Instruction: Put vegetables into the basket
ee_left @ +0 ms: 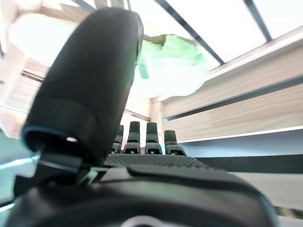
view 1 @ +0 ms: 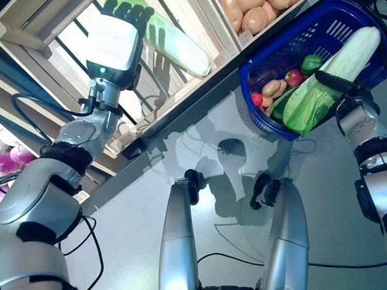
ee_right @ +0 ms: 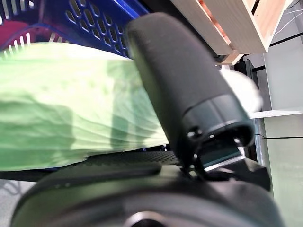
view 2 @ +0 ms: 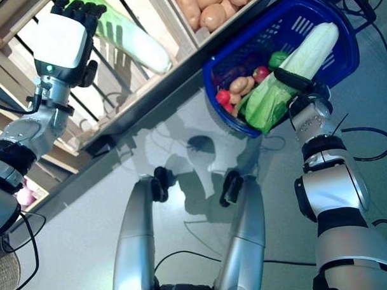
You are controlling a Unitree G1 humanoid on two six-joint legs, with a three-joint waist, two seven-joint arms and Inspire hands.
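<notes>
In basket (view 1: pixel 342 22), cabbage (view 1: pixel 334 79), unlabelled

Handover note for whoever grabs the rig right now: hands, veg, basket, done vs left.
Right hand: thumb and fingers pinch the cabbage that lies across the blue basket, leafy end over the rim. It is not released yet.
Left hand: up at the wooden crate, fingers straight, just short of the second cabbage lying there; nothing gripped.
Done: the basket already holds small vegetables, red, green and tan ones.
Left: let go of the basket cabbage, take the crate cabbage and move it over. Potatoes remain in the next crate.
</notes>
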